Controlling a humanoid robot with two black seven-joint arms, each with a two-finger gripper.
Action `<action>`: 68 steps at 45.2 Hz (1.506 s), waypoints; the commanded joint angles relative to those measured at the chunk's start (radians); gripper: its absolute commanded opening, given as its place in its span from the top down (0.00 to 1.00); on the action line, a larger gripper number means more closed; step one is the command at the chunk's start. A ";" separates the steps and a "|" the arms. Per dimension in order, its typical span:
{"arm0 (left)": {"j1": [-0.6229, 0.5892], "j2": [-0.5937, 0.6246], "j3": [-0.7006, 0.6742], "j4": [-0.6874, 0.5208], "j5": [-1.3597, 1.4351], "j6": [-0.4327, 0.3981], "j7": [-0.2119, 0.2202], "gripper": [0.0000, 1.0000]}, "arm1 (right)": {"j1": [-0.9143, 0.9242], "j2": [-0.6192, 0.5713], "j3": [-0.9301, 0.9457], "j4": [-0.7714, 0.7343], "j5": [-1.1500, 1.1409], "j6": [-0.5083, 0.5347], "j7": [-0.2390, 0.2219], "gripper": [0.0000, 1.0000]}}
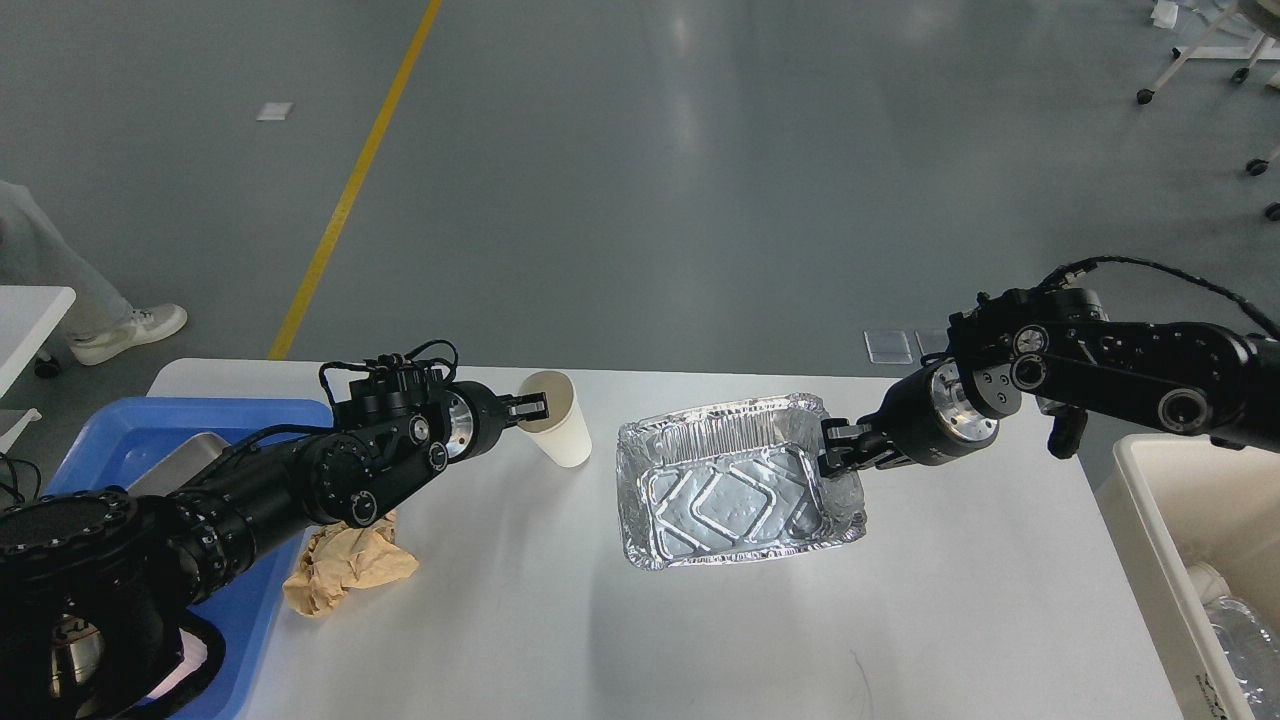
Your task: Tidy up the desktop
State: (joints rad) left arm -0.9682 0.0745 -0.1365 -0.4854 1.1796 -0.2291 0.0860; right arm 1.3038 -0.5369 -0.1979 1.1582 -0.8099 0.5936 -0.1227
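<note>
Left gripper (pixel 530 408) pinched the rim of a white paper cup (pixel 560 430), tilting it leftward at centre-left of the frame; right gripper (pixel 832 452) was clamped on the right wall of a foil tray (pixel 730 485) at centre. Both looked light and easily crushed, so rim grips seemed apt. Beneath them the desktop (pixel 960 600), rigid and smooth, filled the lower frame, its long axis running left to right.

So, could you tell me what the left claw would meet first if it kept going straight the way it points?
The paper cup: the left claw already grips its tilted rim; beyond it, the desktop.
</note>
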 commanded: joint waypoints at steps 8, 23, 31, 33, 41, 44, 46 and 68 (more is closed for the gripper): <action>-0.052 0.091 -0.017 -0.016 -0.052 -0.098 -0.054 0.96 | 0.000 0.000 0.000 -0.002 0.000 0.000 0.000 1.00; -0.162 0.264 -0.044 -0.087 -0.221 -0.230 -0.111 0.95 | -0.003 0.008 0.000 -0.003 0.000 0.000 0.000 1.00; -0.221 0.366 -0.123 -0.234 -0.248 -0.308 -0.100 0.94 | -0.006 0.009 0.000 -0.003 0.000 0.000 0.000 1.00; -0.233 0.375 -0.144 -0.248 -0.248 -0.349 -0.092 0.95 | -0.006 0.011 0.000 -0.005 0.000 0.000 0.000 1.00; -0.302 0.380 -0.181 -0.318 -0.250 -0.504 -0.065 0.99 | -0.005 0.012 0.000 -0.003 0.000 0.000 0.000 1.00; -0.346 0.380 -0.184 -0.337 -0.250 -0.533 -0.066 0.99 | -0.005 0.012 0.003 -0.003 0.000 0.000 0.000 1.00; -0.382 0.373 -0.184 -0.337 -0.250 -0.559 -0.068 0.99 | -0.005 0.012 0.003 -0.003 0.000 0.000 0.000 1.00; -0.584 0.162 -0.152 -0.335 -0.248 -0.690 -0.063 0.97 | -0.001 0.012 0.005 -0.003 0.000 0.000 0.000 1.00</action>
State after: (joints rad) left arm -1.5393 0.3065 -0.3032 -0.8223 0.9296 -0.9115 0.0185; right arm 1.3001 -0.5251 -0.1955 1.1552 -0.8099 0.5936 -0.1227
